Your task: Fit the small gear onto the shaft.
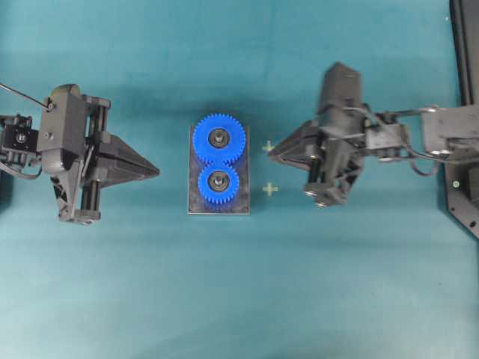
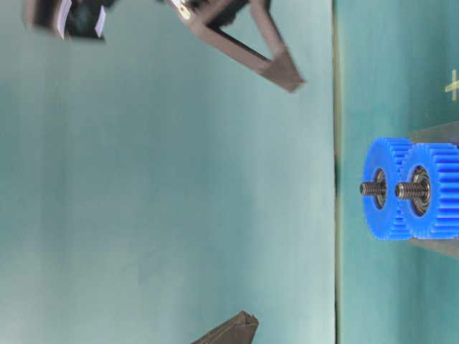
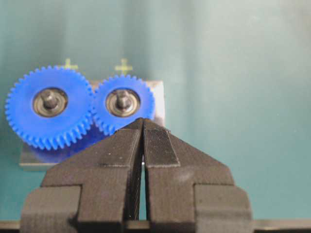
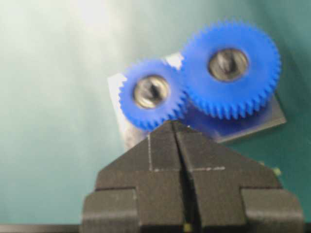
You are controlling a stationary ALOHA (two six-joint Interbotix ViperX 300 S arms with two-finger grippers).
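Already the small gear [image 1: 218, 182] sits on the shaft [image 2: 373, 188], both end effectors [image 1: 155, 170] [image 1: 272, 153] closed, empty; no writing legible.

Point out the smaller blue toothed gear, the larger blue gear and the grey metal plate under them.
Smaller bright-blue plastic toothed gear [image 1: 218, 187]: overhead view, on its toothed blue face beside the centre ring.
Larger bright-blue plastic gear [image 1: 218, 129]: overhead view, blue face above its hub.
Grey rectangular metal plate [image 1: 193, 202]: overhead view, bare left edge.
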